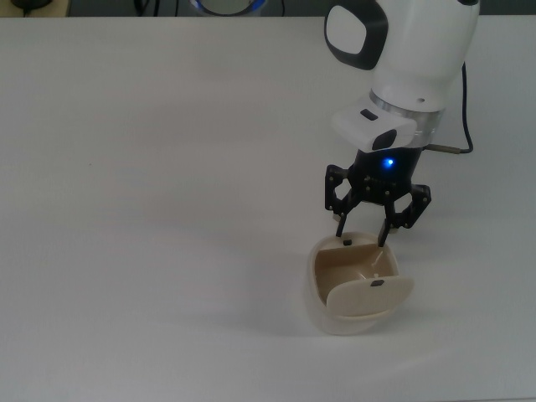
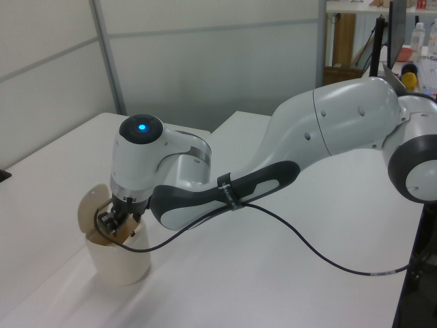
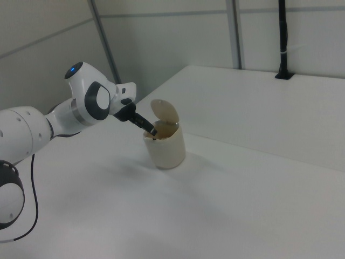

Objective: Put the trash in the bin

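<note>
The bin is a small round cream tub standing on the white table, with its flat swing lid tipped up on edge. My gripper hangs open over the rim on the top view's upper side, fingers spread and nothing between them. In the left view the gripper dips into the mouth of the bin. In the right view the gripper reaches the bin from the right view's left. The trash is hidden: no wad shows in any view.
A black cable trails from the arm on the top view's right. The white table stretches wide around the bin. A black post stands at the table's far edge in the right view.
</note>
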`<move>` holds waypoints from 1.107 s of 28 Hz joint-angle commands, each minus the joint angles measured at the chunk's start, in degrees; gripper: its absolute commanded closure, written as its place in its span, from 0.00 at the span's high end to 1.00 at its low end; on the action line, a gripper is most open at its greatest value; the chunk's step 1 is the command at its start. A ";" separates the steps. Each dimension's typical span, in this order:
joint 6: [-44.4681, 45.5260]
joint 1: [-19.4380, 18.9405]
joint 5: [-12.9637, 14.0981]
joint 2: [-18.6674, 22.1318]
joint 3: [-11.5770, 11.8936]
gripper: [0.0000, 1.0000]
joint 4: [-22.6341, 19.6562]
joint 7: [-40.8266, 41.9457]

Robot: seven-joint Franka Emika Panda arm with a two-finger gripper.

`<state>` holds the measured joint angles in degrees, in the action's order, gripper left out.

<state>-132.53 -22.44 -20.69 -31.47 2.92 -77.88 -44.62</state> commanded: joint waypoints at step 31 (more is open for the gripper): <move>41.38 14.61 15.76 18.02 1.83 1.00 -2.54 44.00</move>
<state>-91.91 -9.98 -7.58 -15.76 4.72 -77.80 -3.67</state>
